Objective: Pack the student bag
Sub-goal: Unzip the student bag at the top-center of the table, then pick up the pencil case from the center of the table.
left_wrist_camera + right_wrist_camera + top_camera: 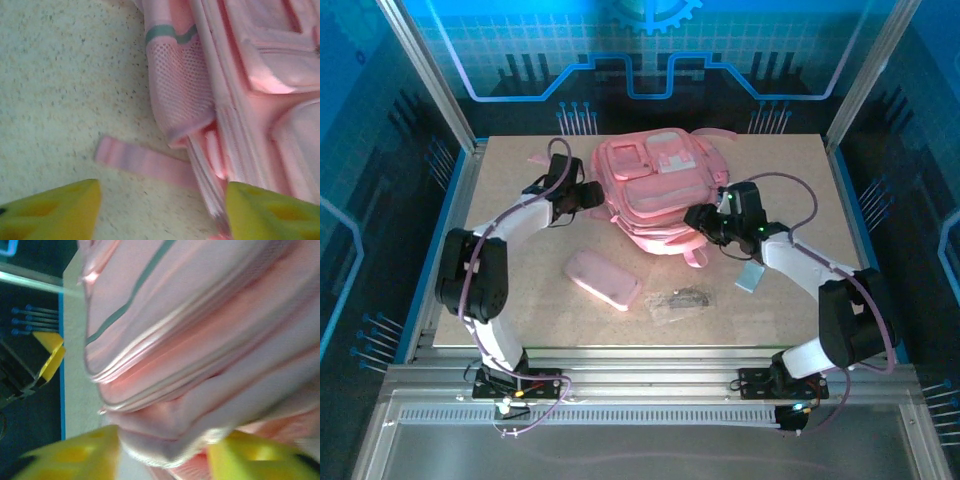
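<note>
1. Pink fabric of the student bag [655, 185] crowds the right wrist view. Only folds, piping and one grey-green stripe can be made out, and its outline is cut off on every side but the left.
2. On the right gripper [162, 457], two yellow fingers [75, 457] stand apart with a bulge of bag fabric filling the gap. I cannot tell whether they squeeze it.
3. The left gripper [160, 215] is spread wide, its fingers cropped by the frame's bottom edge. One pink strap [145, 162] lies on the table [50, 75] just ahead of the gap. One mesh pocket [180, 90] sits farther ahead, and one finger overlaps the bag's edge.
4. From above, the single bag lies between the two grippers.
5. Behind the grippers, toward the arm bases, lie three things:
   - one pink pencil case [603, 278]
   - one clear packet [680, 300], its dark contents too small to identify
   - one pale blue-grey flat piece [750, 276], partly hidden by the right arm
</note>
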`<state>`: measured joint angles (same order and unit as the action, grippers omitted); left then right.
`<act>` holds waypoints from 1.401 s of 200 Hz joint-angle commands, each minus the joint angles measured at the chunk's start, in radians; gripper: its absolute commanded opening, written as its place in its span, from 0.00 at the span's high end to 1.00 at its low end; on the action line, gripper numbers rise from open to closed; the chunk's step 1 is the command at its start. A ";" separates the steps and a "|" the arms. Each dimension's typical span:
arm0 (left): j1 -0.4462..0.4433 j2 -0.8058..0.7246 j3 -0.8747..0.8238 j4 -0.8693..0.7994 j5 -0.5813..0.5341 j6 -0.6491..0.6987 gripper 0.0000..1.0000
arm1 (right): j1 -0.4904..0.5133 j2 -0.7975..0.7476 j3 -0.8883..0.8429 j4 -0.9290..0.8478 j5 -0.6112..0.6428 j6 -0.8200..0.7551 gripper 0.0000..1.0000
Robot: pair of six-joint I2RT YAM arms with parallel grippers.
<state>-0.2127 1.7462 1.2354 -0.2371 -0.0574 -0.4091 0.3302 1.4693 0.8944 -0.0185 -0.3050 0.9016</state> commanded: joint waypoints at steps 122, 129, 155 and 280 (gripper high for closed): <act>0.224 -0.364 -0.370 0.152 0.236 -0.269 0.01 | 0.550 0.286 0.540 -0.625 0.289 -0.626 0.00; 0.241 -0.376 -0.390 0.157 0.240 -0.273 0.01 | 0.574 0.324 0.578 -0.640 0.320 -0.650 0.00; 0.300 -0.414 -0.457 0.159 0.263 -0.284 0.01 | 0.649 0.490 0.731 -0.724 0.434 -0.722 0.00; 0.387 -0.516 -0.547 0.191 0.308 -0.272 0.01 | 0.708 0.776 0.858 -0.706 0.520 -0.787 0.01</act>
<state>0.1684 1.2552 0.6975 -0.0612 0.2264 -0.6823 1.0336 2.2272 1.7435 -0.7322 0.2207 0.1223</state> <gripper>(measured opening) 0.989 0.999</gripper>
